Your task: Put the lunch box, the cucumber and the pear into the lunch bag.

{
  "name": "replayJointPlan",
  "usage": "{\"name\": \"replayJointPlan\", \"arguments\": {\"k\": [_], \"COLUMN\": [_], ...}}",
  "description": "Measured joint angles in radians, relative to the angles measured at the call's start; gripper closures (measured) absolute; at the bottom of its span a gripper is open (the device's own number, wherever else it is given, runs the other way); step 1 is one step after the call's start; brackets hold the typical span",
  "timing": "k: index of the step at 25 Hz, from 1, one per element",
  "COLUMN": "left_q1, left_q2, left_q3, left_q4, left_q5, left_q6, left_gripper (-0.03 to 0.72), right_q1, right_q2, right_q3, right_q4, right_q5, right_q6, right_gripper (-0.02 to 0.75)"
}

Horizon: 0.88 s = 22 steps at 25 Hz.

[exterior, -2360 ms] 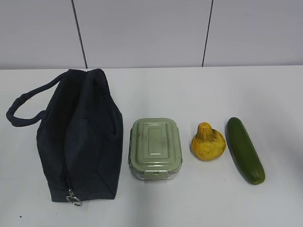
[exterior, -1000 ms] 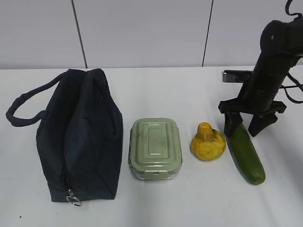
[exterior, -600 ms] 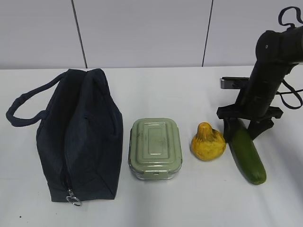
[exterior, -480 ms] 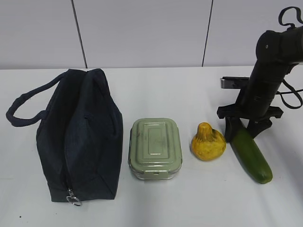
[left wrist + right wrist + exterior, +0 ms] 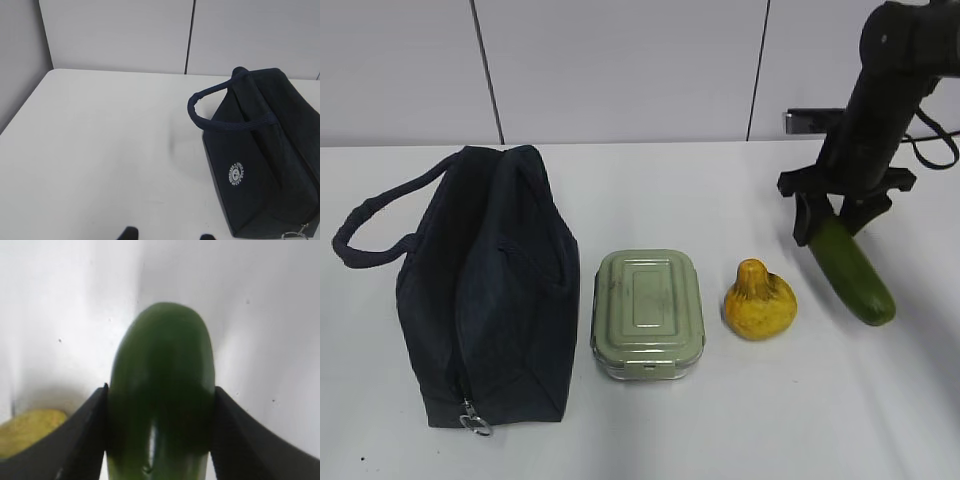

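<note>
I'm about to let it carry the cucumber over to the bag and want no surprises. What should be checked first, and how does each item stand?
1. Right end effector clamped on cucumber: ok, fingers press both sides in the wrist view.
2. Cucumber clear of table: ok, it hangs tilted with its shadow apart.
3. Lunch bag open: not ok, zipper looks closed, ring pull at the near end.
4. Pear and lunch box out of the way: cannot tell, both lie between cucumber and bag.
5. Left end effector free: ok, nothing between its tips.
</note>
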Motion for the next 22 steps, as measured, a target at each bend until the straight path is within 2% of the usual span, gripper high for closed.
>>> {"name": "replayJointPlan", "arguments": {"k": [3,6,10,13,15,18,22], "left_q1": [0.0,0.0,0.0,0.0,0.0,0.0,0.0], "left_q2": [0.003,0.05,0.176,0.271,0.335,0.447,0.601], "left_q3": [0.0,0.0,-0.001,-0.009,-0.009,-0.009,-0.009], "left_q4": [-0.012,-0.072,-0.184,-0.27,-0.365,-0.522,-0.708], "left_q5": [0.0,-0.001,-0.04,-0.14,-0.22,-0.283,-0.331], "left_q6": [0.0,0.0,0.029,0.053,0.089,0.185,0.315], "left_gripper": [0.45,0.45,0.45,0.445,0.423,0.341,0.284], "right_q1": [0.0,0.0,0.0,0.0,0.0,0.0,0.028], "right_q2": [-0.016,-0.048,-0.093,-0.116,-0.128,-0.131,-0.131], "right_q3": [-0.075,-0.141,-0.199,-0.222,-0.222,-0.222,-0.222], "right_q4": [0.0,0.016,0.1,0.198,0.282,0.398,0.46], "right_q5": [0.015,0.016,0.021,0.027,0.027,0.029,0.029], "right_q6": [0.004,0.013,0.015,0.013,-0.006,-0.042,-0.065], "right_gripper": [0.319,0.319,0.319,0.319,0.319,0.319,0.319]}}
